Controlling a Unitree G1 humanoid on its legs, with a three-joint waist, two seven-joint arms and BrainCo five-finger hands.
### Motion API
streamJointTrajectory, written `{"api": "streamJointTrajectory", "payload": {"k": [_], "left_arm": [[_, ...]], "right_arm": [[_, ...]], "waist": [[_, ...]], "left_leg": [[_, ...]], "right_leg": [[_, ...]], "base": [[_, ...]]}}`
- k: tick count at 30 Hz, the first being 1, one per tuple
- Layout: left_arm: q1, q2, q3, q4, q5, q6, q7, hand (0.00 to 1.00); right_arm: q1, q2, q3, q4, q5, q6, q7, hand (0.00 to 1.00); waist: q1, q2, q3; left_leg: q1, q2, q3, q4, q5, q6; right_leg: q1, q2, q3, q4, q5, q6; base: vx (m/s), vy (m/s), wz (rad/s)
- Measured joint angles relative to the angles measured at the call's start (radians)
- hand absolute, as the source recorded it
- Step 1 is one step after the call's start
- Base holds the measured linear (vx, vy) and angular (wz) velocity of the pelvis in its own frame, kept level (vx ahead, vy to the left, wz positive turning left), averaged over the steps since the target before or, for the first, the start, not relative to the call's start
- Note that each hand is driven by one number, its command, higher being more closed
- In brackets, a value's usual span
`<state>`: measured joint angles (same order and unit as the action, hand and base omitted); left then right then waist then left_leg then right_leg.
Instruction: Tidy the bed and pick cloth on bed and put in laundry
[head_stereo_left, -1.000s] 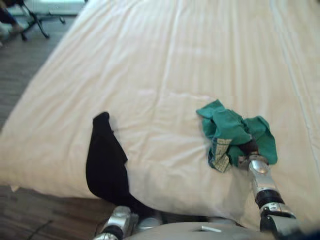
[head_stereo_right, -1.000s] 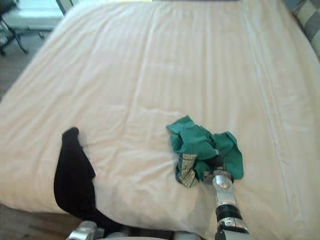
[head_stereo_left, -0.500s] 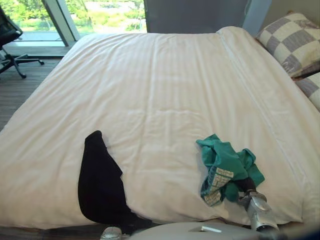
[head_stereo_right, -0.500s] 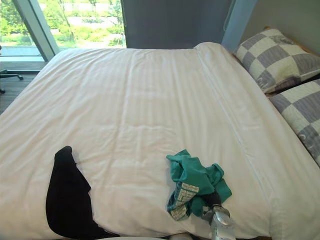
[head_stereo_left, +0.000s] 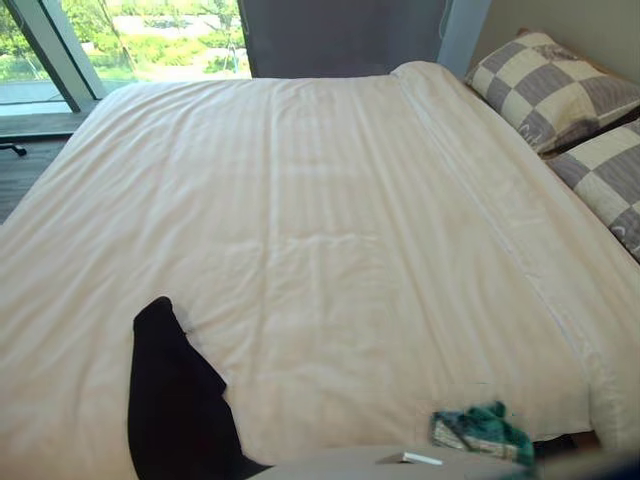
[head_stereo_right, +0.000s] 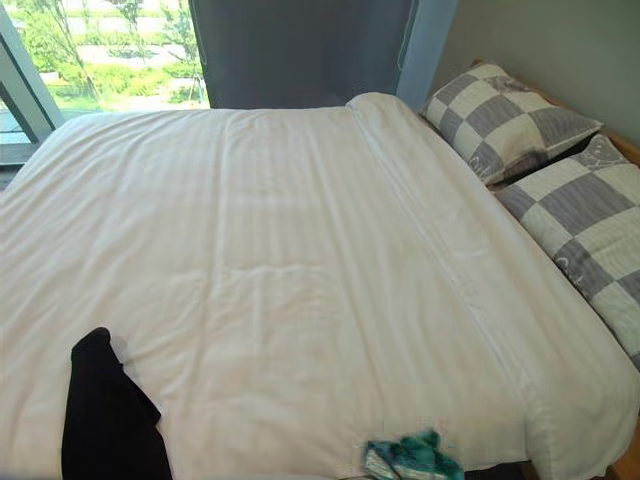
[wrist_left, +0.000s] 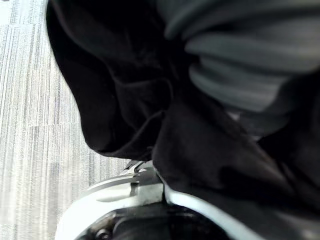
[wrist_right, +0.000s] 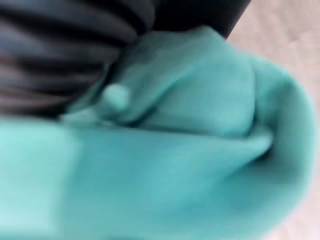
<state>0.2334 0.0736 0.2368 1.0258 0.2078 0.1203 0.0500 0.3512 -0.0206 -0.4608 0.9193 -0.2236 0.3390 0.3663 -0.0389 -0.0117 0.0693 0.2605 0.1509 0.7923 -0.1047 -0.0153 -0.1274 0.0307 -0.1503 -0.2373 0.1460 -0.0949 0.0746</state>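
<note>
A crumpled green cloth (head_stereo_left: 482, 433) lies at the near edge of the white bed (head_stereo_left: 330, 220), towards the right. In the right wrist view the same green cloth (wrist_right: 190, 165) bunches right against my right hand's dark ribbed cover (wrist_right: 55, 45). A black cloth (head_stereo_left: 172, 405) lies on the bed's near left part and hangs over the edge. In the left wrist view the black cloth (wrist_left: 130, 90) drapes over my left hand's cover (wrist_left: 250, 55), above the wooden floor (wrist_left: 30, 100).
Two grey-and-white checked pillows (head_stereo_right: 510, 120) (head_stereo_right: 590, 230) lie at the bed's right end. A large window (head_stereo_left: 120, 40) and a dark curtain (head_stereo_left: 340, 35) stand behind the far side. The sheet's middle is smooth, with faint creases.
The green cloth has slid from the near right part of the bed to its near edge, together with my right hand. The head camera has lifted, so the pillows and window have come into view.
</note>
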Motion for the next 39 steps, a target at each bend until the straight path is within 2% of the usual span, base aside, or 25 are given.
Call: {"api": "streamJointTrajectory", "payload": {"k": [5, 6, 7, 9, 10, 11, 12, 13, 15, 18, 19, 20, 21, 22, 23, 24, 25, 26, 28, 29, 30, 35, 37, 38, 39], "left_arm": [[0.01, -0.003, 0.0, -0.036, -0.002, -0.017, 0.018, 1.0], [0.014, 0.001, -0.001, -0.052, -0.014, -0.017, 0.035, 1.0], [0.003, 0.009, -0.008, -0.06, -0.034, -0.017, 0.044, 1.0], [-0.007, 0.02, -0.042, -0.076, -0.06, -0.02, 0.047, 1.0], [-0.01, 0.023, -0.044, -0.086, -0.096, -0.02, 0.054, 1.0], [-0.01, 0.021, -0.05, -0.088, -0.113, -0.02, 0.066, 1.0], [0.0, 0.011, -0.08, -0.098, -0.141, -0.021, 0.084, 1.0], [0.006, 0.012, -0.089, -0.104, -0.158, -0.025, 0.091, 1.0], [0.006, 0.026, -0.116, -0.138, -0.172, -0.034, 0.109, 1.0], [-0.011, 0.018, -0.186, -0.207, -0.186, -0.065, 0.111, 1.0], [-0.02, 0.018, -0.189, -0.209, -0.173, -0.078, 0.108, 1.0], [-0.035, 0.027, -0.187, -0.211, -0.154, -0.089, 0.108, 1.0], [-0.039, 0.031, -0.187, -0.213, -0.139, -0.09, 0.108, 1.0], [-0.036, 0.031, -0.188, -0.212, -0.136, -0.089, 0.108, 1.0], [-0.016, 0.019, -0.186, -0.212, -0.112, -0.089, 0.109, 1.0], [-0.014, 0.011, -0.186, -0.201, -0.093, -0.087, 0.108, 1.0], [-0.022, 0.011, -0.185, -0.195, -0.081, -0.086, 0.106, 1.0], [-0.034, 0.018, -0.176, -0.197, -0.06, -0.086, 0.101, 1.0], [-0.062, 0.031, -0.147, -0.174, -0.056, -0.08, 0.092, 1.0], [-0.065, 0.038, -0.131, -0.136, -0.056, -0.071, 0.083, 1.0], [-0.067, 0.036, -0.121, -0.127, -0.058, -0.066, 0.079, 1.0], [-0.105, 0.05, -0.161, -0.055, -0.064, -0.066, 0.064, 1.0], [-0.133, 0.034, -0.166, -0.022, -0.071, -0.062, 0.06, 1.0], [-0.134, 0.024, -0.165, -0.02, -0.072, -0.056, 0.06, 1.0], [-0.136, 0.022, -0.165, -0.018, -0.077, -0.041, 0.059, 1.0]], "right_arm": [[0.005, -0.02, 0.118, 0.005, -0.009, -0.118, -0.048, 1.0], [0.006, -0.021, 0.147, 0.01, -0.007, -0.14, -0.069, 1.0], [0.007, -0.019, 0.166, 0.022, -0.007, -0.163, -0.095, 1.0], [0.022, -0.025, 0.166, 0.029, -0.013, -0.205, -0.128, 1.0], [0.024, -0.037, 0.182, 0.049, -0.029, -0.234, -0.14, 1.0], [0.027, -0.049, 0.203, 0.051, -0.034, -0.245, -0.141, 1.0], [0.027, -0.093, 0.248, 0.049, -0.036, -0.267, -0.134, 1.0], [0.008, -0.134, 0.324, 0.049, -0.039, -0.275, -0.123, 1.0], [-0.026, -0.173, 0.388, 0.049, -0.052, -0.284, -0.094, 1.0], [-0.082, -0.222, 0.396, 0.061, -0.09, -0.283, -0.064, 1.0], [-0.103, -0.225, 0.393, 0.074, -0.106, -0.28, -0.064, 1.0], [-0.132, -0.23, 0.393, 0.123, -0.121, -0.279, -0.064, 1.0], [-0.143, -0.236, 0.393, 0.15, -0.123, -0.278, -0.064, 1.0], [-0.144, -0.239, 0.393, 0.164, -0.123, -0.278, -0.064, 1.0], [-0.138, -0.25, 0.393, 0.181, -0.119, -0.278, -0.065, 1.0], [-0.14, -0.254, 0.391, 0.203, -0.112, -0.278, -0.063, 1.0], [-0.141, -0.242, 0.388, 0.213, -0.099, -0.277, -0.067, 1.0], [-0.147, -0.21, 0.368, 0.233, -0.074, -0.276, -0.082, 1.0], [-0.147, -0.177, 0.336, 0.25, -0.034, -0.274, -0.122, 1.0], [-0.139, -0.157, 0.302, 0.249, -0.001, -0.27, -0.148, 1.0], [-0.137, -0.147, 0.283, 0.249, 0.016, -0.266, -0.164, 1.0], [-0.108, -0.104, 0.235, 0.235, 0.047, -0.268, -0.262, 1.0], [-0.086, -0.101, 0.219, 0.206, 0.082, -0.282, -0.296, 1.0], [-0.072, -0.101, 0.21, 0.194, 0.087, -0.29, -0.302, 1.0], [-0.068, -0.094, 0.207, 0.182, 0.104, -0.305, -0.311, 1.0]], "waist": [[0.005, 0.0, 0.001], [-0.002, -0.012, -0.005], [-0.004, -0.021, -0.007], [-0.002, -0.048, -0.037], [0.02, -0.056, -0.039], [0.028, -0.051, -0.037], [0.035, -0.013, -0.033], [0.033, 0.012, -0.039], [0.042, 0.003, -0.034], [0.053, 0.049, -0.019], [0.052, 0.022, -0.006], [0.065, 0.009, 0.003], [0.076, 0.004, 0.009], [0.079, 0.007, 0.015], [0.07, 0.036, 0.021], [0.053, 0.057, 0.022], [0.05, 0.059, 0.02], [0.054, 0.03, 0.034], [0.049, 0.006, 0.043], [0.035, 0.006, 0.05], [0.032, 0.003, 0.053], [0.026, 0.021, 0.06], [0.022, 0.041, 0.062], [0.024, 0.046, 0.064], [0.025, 0.056, 0.068]], "left_leg": [[-0.05, -0.026, -0.153, -0.001, 0.012, 0.024], [-0.068, -0.038, -0.218, -0.001, 0.027, 0.028], [-0.088, -0.056, -0.288, -0.001, 0.046, 0.031], [-0.138, -0.074, -0.383, 0.006, 0.05, 0.051], [-0.159, -0.089, -0.396, 0.046, 0.057, 0.064], [-0.17, -0.092, -0.401, 0.08, 0.058, 0.065], [-0.182, -0.074, -0.435, 0.095, 0.023, 0.067], [-0.222, -0.072, -0.473, 0.083, 0.025, 0.084], [-0.289, -0.1, -0.538, 0.074, 0.043, 0.079], [-0.346, -0.155, -0.642, 0.012, 0.029, 0.07], [-0.343, -0.175, -0.61, 0.011, -0.019, 0.086], [-0.359, -0.189, -0.496, 0.072, -0.007, 0.174], [-0.373, -0.188, -0.425, 0.166, -0.004, 0.202], [-0.375, -0.177, -0.39, 0.238, -0.012, 0.212], [-0.369, -0.126, -0.344, 0.32, 0.016, 0.226], [-0.37, -0.126, -0.39, 0.281, 0.001, 0.225], [-0.378, -0.142, -0.406, 0.254, 0.016, 0.242], [-0.382, -0.179, -0.447, 0.169, 0.085, 0.249], [-0.382, -0.175, -0.311, 0.11, 0.034, 0.266], [-0.371, -0.135, -0.17, 0.152, 0.017, 0.266], [-0.343, -0.163, -0.211, 0.125, 0.039, 0.27], [-0.225, -0.234, -0.44, 0.006, 0.081, 0.256], [-0.223, -0.244, -0.506, 0.001, 0.061, 0.26], [-0.22, -0.242, -0.51, 0.001, 0.06, 0.259], [-0.221, -0.241, -0.533, 0.002, 0.066, 0.258]], "right_leg": [[-0.041, -0.028, 0.051, 0.128, -0.06, 0.017], [-0.038, -0.028, 0.112, 0.157, -0.102, 0.022], [-0.018, -0.029, 0.113, 0.162, -0.158, 0.035], [-0.016, -0.052, 0.048, 0.136, -0.174, 0.045], [-0.014, -0.073, 0.017, 0.127, -0.172, 0.049], [-0.011, -0.073, 0.006, 0.118, -0.17, 0.053], [-0.002, -0.041, -0.01, 0.096, -0.162, 0.064], [-0.005, -0.02, 0.007, 0.085, -0.141, 0.052], [-0.033, -0.006, 0.02, 0.074, -0.13, 0.039], [-0.01, -0.023, -0.092, 0.031, -0.115, 0.039], [0.024, -0.049, -0.144, -0.022, -0.101, 0.013], [0.046, -0.102, -0.228, -0.033, -0.079, 0.0], [0.066, -0.141, -0.298, -0.029, -0.076, -0.002], [0.084, -0.155, -0.345, -0.024, -0.077, 0.001], [0.126, -0.138, -0.435, -0.01, -0.086, 0.014], [0.149, -0.123, -0.502, 0.013, -0.091, 0.04], [0.154, -0.12, -0.535, 0.012, -0.091, 0.039], [0.155, -0.121, -0.605, -0.01, -0.08, 0.044], [0.162, -0.138, -0.72, -0.018, -0.057, 0.063], [0.191, -0.148, -0.783, 0.032, -0.055, 0.07], [0.219, -0.165, -0.804, 0.06, -0.051, 0.064], [0.288, -0.131, -0.787, 0.084, -0.087, 0.05], [0.254, -0.147, -0.746, 0.186, -0.121, -0.027], [0.243, -0.143, -0.697, 0.206, -0.125, -0.037], [0.219, -0.108, -0.576, 0.206, -0.129, -0.059]], "base": [[-0.14, -0.056, 0.6], [-0.16, -0.106, 1.34], [-0.16, -0.125, 1.5], [-0.15, -0.113, 1.66], [-0.08, -0.066, 1.33], [0.0, -0.019, 0.99], [-0.04, -0.001, 0.92], [-0.05, 0.029, 0.89], [-0.07, 0.044, 1.1], [-0.06, 0.034, 1.85], [-0.09, 0.097, 2.44], [-0.09, 0.107, 2.05], [-0.05, 0.071, 1.65], [0.02, 0.014, 1.74], [0.08, 0.0, 2.09], [0.06, 0.009, 2.18], [0.04, 0.015, 2.0], [-0.06, 0.037, 1.61], [-0.03, 0.06, 1.45], [0.07, 0.064, 1.36], [0.08, 0.042, 1.6], [0.02, 0.0, 1.26], [-0.05, 0.013, 1.02], [-0.04, 0.029, 0.71], [-0.03, -0.004, 0.69]]}}
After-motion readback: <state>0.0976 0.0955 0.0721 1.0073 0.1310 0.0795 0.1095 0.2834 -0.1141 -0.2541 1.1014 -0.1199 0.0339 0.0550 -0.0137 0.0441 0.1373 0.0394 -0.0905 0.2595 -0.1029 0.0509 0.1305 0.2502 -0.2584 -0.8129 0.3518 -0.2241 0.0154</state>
